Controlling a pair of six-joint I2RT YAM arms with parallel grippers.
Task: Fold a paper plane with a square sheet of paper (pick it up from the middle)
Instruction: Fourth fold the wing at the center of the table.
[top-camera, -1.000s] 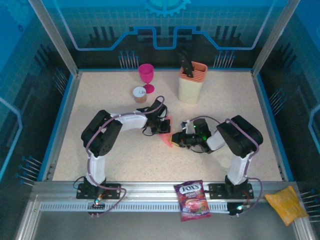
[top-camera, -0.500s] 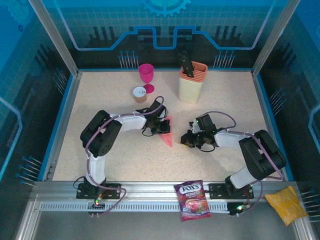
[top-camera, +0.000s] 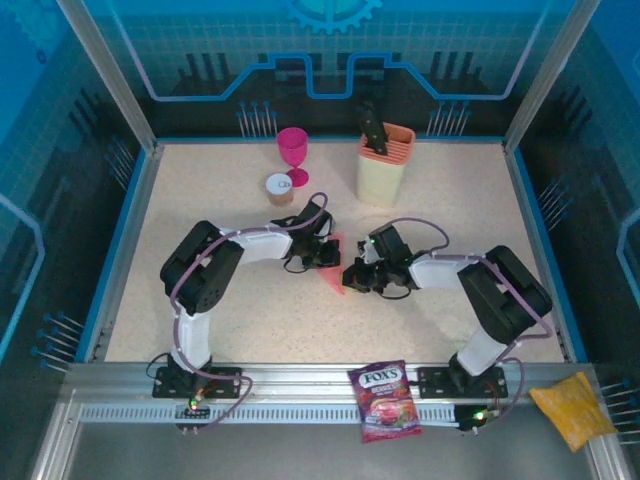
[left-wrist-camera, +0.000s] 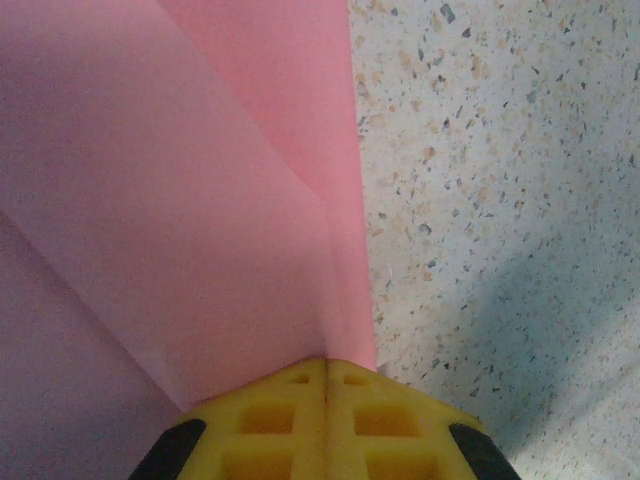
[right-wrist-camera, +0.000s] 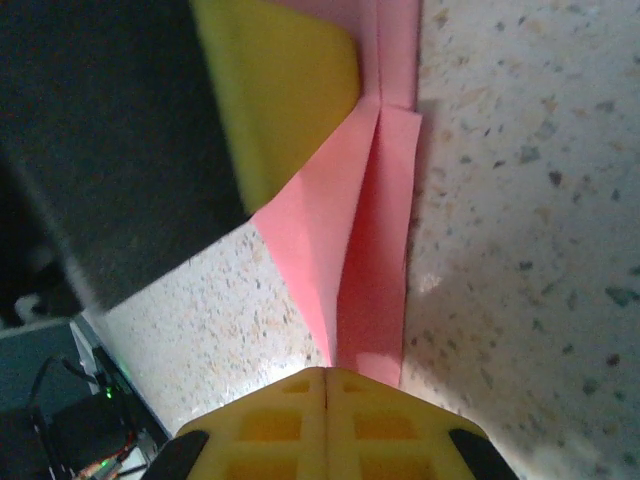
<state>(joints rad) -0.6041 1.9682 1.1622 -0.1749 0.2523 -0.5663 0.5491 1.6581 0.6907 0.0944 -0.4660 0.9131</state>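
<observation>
The plane lies mid-frame in the top view, nose toward the lower edge. The left gripper is pinched tight on its wide end, likely to anchor it. The right gripper is shut, its tips at the crease nearer the nose, probably to sharpen the fold.

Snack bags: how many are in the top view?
2: a purple candy bag lies on the near rail, about centre; a yellow bag lies at the near right corner.
</observation>
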